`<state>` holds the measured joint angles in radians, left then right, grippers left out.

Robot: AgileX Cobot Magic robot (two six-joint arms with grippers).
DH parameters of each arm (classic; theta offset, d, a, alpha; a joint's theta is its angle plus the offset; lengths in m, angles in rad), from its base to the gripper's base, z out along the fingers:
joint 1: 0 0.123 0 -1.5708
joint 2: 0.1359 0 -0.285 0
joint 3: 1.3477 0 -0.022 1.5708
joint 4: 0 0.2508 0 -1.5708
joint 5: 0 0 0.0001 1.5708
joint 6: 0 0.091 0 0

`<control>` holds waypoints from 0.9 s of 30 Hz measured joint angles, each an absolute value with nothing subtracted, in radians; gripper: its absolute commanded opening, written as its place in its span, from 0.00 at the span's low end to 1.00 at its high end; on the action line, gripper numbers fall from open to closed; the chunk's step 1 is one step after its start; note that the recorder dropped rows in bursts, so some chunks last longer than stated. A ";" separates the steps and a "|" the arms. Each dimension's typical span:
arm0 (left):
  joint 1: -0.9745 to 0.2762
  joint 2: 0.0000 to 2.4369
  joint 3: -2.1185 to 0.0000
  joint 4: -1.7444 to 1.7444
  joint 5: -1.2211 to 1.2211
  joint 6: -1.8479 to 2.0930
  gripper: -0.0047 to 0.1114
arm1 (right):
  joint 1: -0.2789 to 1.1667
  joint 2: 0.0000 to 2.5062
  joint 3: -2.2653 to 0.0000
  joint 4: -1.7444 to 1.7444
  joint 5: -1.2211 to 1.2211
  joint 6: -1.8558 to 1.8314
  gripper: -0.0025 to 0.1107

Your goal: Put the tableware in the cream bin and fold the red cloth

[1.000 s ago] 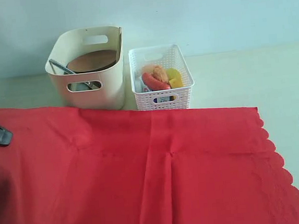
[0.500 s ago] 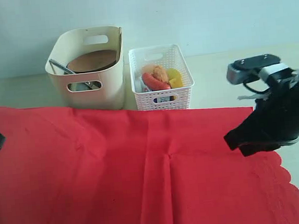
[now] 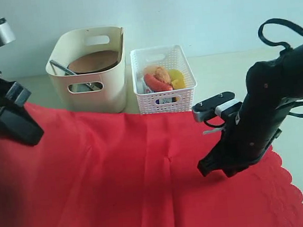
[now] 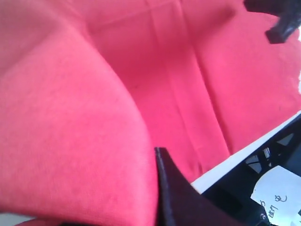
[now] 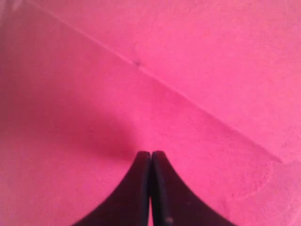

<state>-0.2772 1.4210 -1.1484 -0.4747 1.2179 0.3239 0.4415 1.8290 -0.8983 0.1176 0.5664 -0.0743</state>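
Left gripper (image 3: pixel 30 132), frame left, pinches the red cloth (image 3: pixel 119 174) (a fold bunched against its finger). Right gripper (image 3: pixel 203 169), lower right, fingers pressed together, empty, over the cloth

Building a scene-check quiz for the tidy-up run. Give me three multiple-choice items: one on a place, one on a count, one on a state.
1. Where is the round brown plate?
A) in the cream bin
B) in the white lattice basket
C) on the red cloth

2. How many containers stand beyond the red cloth?
A) one
B) two
C) three

3. How do the right gripper's jaws stand?
A) wide open
B) shut
C) clamped on the plate

Answers:
1 A: the plate sits inside the cream bin, below its rim.
2 B: only the cream bin and the white lattice basket are there, side by side.
3 B: the right wrist view shows both fingers pressed together over the red cloth.
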 measured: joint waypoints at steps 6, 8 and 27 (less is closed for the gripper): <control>-0.393 1.474 -1.191 -0.564 1.158 0.292 0.04 | 0.441 1.872 -0.910 0.118 0.550 -0.064 0.02; -0.428 1.499 -1.202 -0.607 1.124 0.289 0.04 | 0.441 1.872 -0.914 0.118 0.550 -0.062 0.02; -0.641 1.782 -1.335 -0.888 0.970 0.356 0.04 | 0.441 1.790 -1.079 -0.131 0.903 0.067 0.02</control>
<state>-0.6413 1.7823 -1.3345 -0.8875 0.9705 0.3564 0.4415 1.7902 -1.0788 -0.1313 0.9035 0.0669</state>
